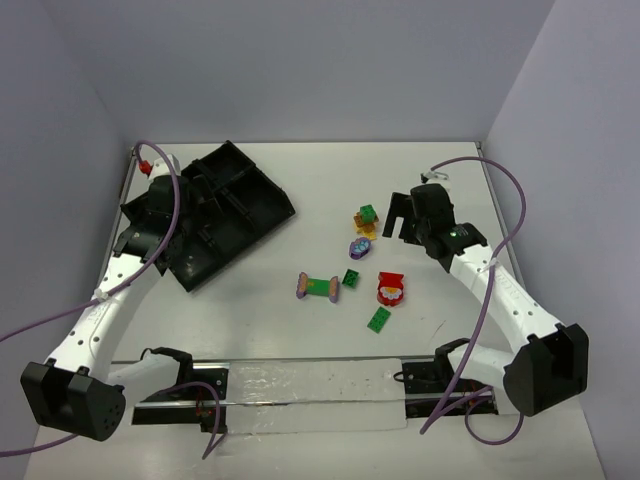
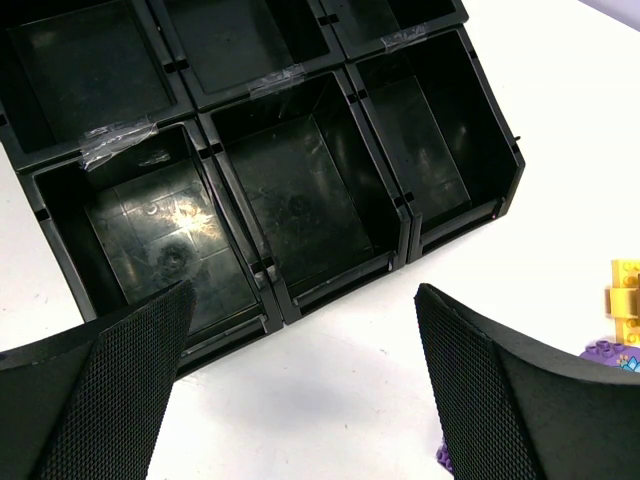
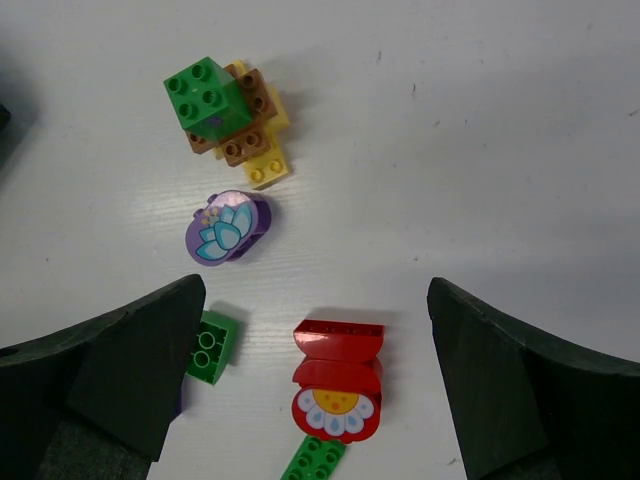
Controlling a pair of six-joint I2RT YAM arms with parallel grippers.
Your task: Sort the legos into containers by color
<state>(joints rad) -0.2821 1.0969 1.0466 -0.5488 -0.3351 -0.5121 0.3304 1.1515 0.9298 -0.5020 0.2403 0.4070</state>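
The black divided tray (image 1: 250, 205) sits at the back left, its compartments (image 2: 300, 190) bare inside. Loose legos lie mid-table: a green brick on a brown and yellow stack (image 1: 367, 218) (image 3: 208, 95), a purple oval piece (image 1: 357, 247) (image 3: 225, 228), a small green brick (image 1: 351, 278) (image 3: 211, 347), a purple-ended green bar (image 1: 317, 287), a red-and-white flower brick (image 1: 390, 290) (image 3: 338, 385) and a flat green plate (image 1: 379, 319) (image 3: 315, 462). My right gripper (image 1: 398, 222) (image 3: 315, 290) hangs open above bare table behind the red brick, holding nothing. My left gripper (image 1: 190, 195) (image 2: 302, 292) is open by the tray, hard to pick out against it from above.
A yellow piece (image 2: 625, 295) and a purple piece (image 2: 610, 352) show at the right edge of the left wrist view. A pale strip (image 1: 310, 395) runs along the near table edge between the arm bases. Purple cables (image 1: 520, 215) loop beside both arms. Walls close in the back and sides.
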